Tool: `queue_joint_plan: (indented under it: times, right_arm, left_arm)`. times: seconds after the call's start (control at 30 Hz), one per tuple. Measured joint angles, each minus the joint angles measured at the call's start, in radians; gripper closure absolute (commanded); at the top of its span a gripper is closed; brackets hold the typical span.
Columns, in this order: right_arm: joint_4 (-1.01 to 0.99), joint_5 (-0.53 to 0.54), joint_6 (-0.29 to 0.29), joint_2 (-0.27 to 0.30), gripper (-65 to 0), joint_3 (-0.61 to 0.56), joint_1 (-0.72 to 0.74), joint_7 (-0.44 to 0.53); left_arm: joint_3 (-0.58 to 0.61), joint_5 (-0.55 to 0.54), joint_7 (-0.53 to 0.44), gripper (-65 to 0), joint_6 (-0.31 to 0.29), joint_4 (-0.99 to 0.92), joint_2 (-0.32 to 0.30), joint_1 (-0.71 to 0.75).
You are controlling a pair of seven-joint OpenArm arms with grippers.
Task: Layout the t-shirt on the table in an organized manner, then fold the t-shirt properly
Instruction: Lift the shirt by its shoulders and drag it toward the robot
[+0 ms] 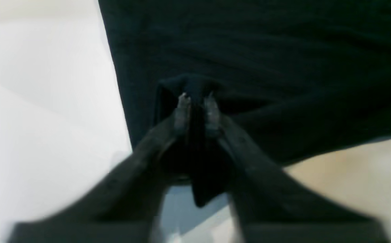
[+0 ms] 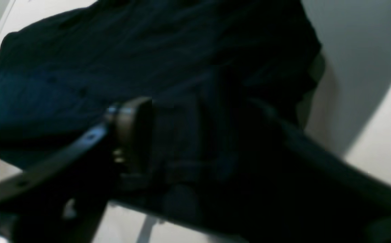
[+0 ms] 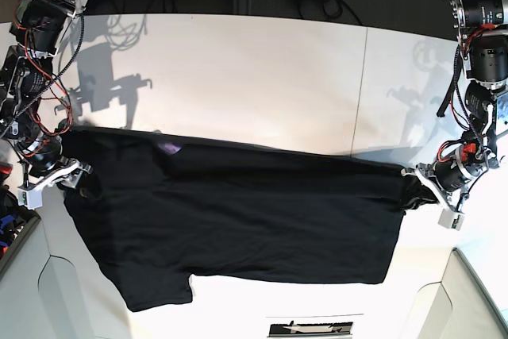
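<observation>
The t-shirt point(image 3: 238, 220) lies spread across the lower middle of the base view, its lower hem and one sleeve nearest the camera at lower left. It is plain black, lightly wrinkled, with a small purple label point(image 3: 169, 148) at the collar. At mid-right, the left gripper point(image 1: 198, 101) pinches a bunched fold of fabric between nearly closed fingertips. At mid-left, the right gripper point(image 3: 70, 174) sits at the opposite edge; it is open and has released the cloth. Laying it out well probably means releasing the left end too and keeping the cloth flat. Beyond, the white bench point(image 3: 254, 77) fills the upper frame.
</observation>
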Motion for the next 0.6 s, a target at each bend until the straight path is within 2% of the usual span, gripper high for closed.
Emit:
queue_joint_plan:
  times: [0.07, 0.1, 0.2, 0.37, 0.6]
  right_arm:
    - [0.000, 0.011, -0.003, 0.000, -42.5, 0.000, 0.000, -0.004]
    - [0.000, 0.034, -0.004, 0.001, -42.4, 0.000, 0.000, -0.016]
    - [0.025, 0.078, -0.006, 0.000, -42.4, 0.008, -0.001, -0.108]
    - [0.144, 0.134, -0.006, -0.002, -42.4, 0.090, -0.042, -0.171]
    - [0.191, 0.192, -0.010, -0.006, -42.4, 0.225, -0.204, -0.202]
  left_arm:
    - [0.000, -0.004, 0.005, -30.3, 0.000, 0.000, 0.000, 0.000]
    - [0.000, -0.027, 0.042, -31.0, 0.000, 0.000, 0.000, -0.002]
    - [0.000, -0.077, 0.161, -30.9, 0.003, 0.000, 0.000, -0.018]
    - [-0.010, -0.163, 0.190, -30.9, 0.004, 0.001, -0.011, -0.038]
    - [-0.209, -0.350, 0.363, -30.9, 0.001, 0.003, -0.014, -0.034]
